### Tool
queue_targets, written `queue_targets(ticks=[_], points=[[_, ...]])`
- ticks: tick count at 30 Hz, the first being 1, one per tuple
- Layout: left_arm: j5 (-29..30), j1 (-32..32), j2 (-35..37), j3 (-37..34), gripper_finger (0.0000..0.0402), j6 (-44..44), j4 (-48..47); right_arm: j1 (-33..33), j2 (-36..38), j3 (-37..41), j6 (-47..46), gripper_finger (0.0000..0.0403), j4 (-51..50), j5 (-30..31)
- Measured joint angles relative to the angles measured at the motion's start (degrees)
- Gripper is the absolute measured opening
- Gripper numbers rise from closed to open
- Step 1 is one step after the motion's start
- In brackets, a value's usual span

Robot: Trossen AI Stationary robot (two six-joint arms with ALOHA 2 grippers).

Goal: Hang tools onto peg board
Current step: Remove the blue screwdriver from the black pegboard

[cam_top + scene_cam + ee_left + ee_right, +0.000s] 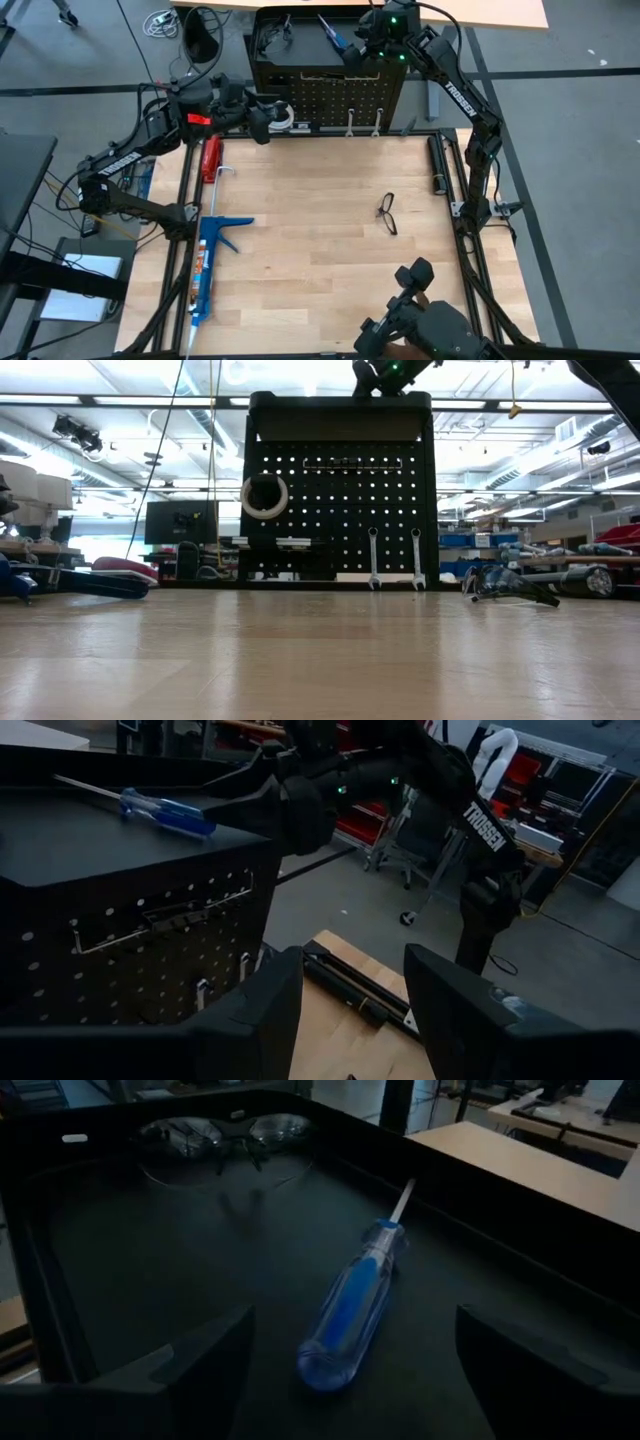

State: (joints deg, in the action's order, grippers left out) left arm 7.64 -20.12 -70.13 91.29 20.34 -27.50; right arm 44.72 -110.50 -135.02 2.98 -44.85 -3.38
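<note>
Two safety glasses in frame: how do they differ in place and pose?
The glasses on the table lie out on the bare wooden tabletop, well clear of the peg board. The glasses on the shelf rest on the board's black top tray, beside the blue-handled screwdriver. Table pair has its arms folded; the shelf pair's arms are hard to see. Both are dark-framed with clear lenses.

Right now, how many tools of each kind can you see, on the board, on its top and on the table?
Wrenches: 2
Tape roll: 1
Screwdriver: 1
Safety glasses: 2
Caulking gun: 1
Red-handled tool: 1
Flashlight: 1
Total: 9
</note>
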Motion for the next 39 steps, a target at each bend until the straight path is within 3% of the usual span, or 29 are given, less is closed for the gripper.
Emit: queue_targets(ticks=[10, 19, 25, 30, 35, 39], points=[[-0.6, 0.0, 0.0, 0.0, 0.0182, 0.7, 0.9, -0.1, 0.0, 0.0, -5.1, 0.0271, 3.6, -5.5], [-0.4, 0.0, 0.0, 0.0, 0.0182, 0.2, 0.6, -0.9, 1.1, 0.0, -10.3, 0.0263, 4.6, -5.1], [1.6, 0.6, 0.1, 0.0, 0.0182, -1.0, 0.8, -3.8, 1.6, 0.1, -3.7, 0.0261, 7.6, -0.2], [3.3, 0.4, -0.6, 0.0, 0.0182, -0.4, 0.8, -4.6, 3.7, 0.0, -6.5, 0.0253, 9.1, 2.2], [-2.2, -3.6, -4.7, 1.1, 0.0182, -0.2, 0.3, -7.0, 7.4, 0.1, -0.1, 0.0245, 9.3, 8.2], [-8.5, -7.7, -10.5, 6.9, 0.0182, -0.5, 0.2, -6.9, 11.1, 0.0, 1.4, 0.0241, 8.1, 12.6]])
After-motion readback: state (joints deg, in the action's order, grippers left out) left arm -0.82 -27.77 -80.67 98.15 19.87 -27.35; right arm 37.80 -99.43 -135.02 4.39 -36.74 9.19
